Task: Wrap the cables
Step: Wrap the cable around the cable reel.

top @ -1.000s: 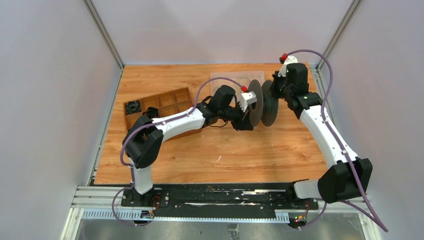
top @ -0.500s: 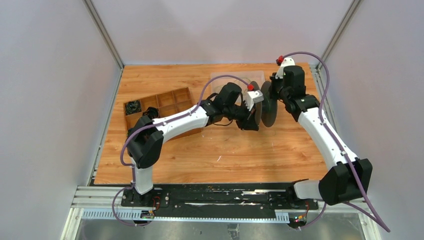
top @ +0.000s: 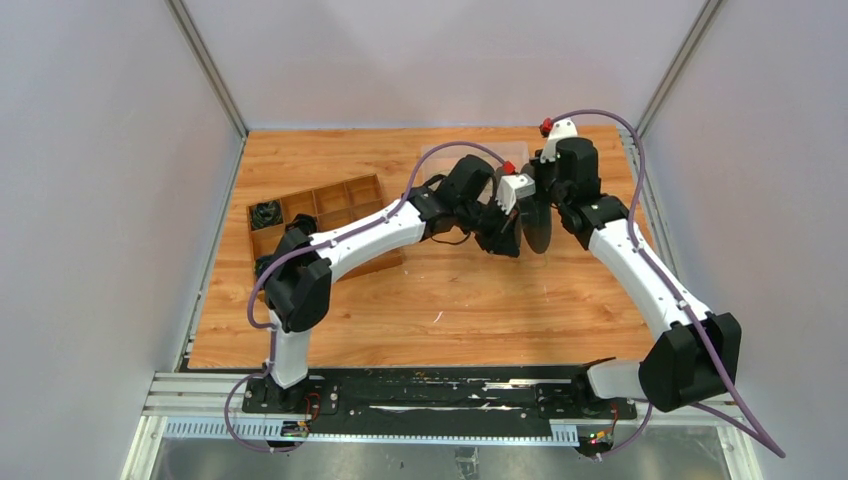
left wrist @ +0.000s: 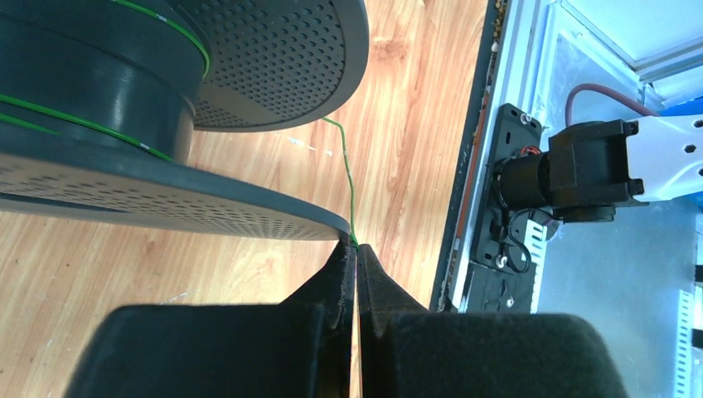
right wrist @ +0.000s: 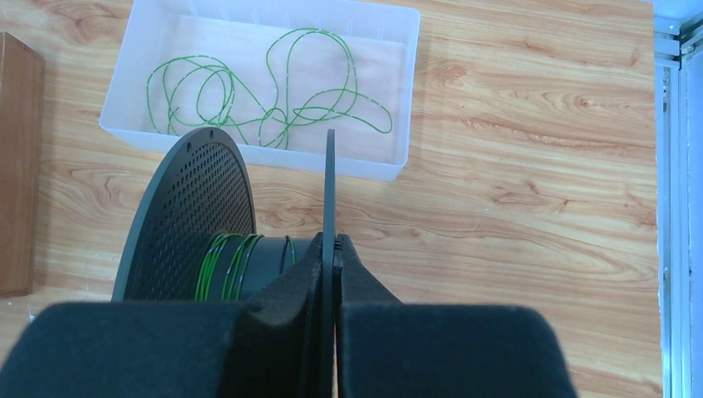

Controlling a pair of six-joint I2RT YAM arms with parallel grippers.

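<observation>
Slack is my main worry. My left pincer [left wrist: 355, 249] is pressed fully together on a thin green cable [left wrist: 346, 178]. It runs up from my fingertips, past the rim of the nearer flange, toward the hub of the black spool [left wrist: 282, 50] just above them, where a few turns lie wound. My right pincer [right wrist: 332, 242] is clamped tight on the edge of the spool's thin flange and seems to hold the reel clear of the wooden table [right wrist: 539, 207]. Beyond those fingertips sits the white tray [right wrist: 398, 162], with the other green cables [right wrist: 273, 91] lying in loose loops inside it. The strand is so fine that it could slip out between my left pads under a pull. Guided at a slant, it could ride over the flange rim and wind outside the hub. My right grip is narrow, so a hard tug might twist the spool in those fingers. Loops in the tray could also catch on one another and drag it along.
</observation>
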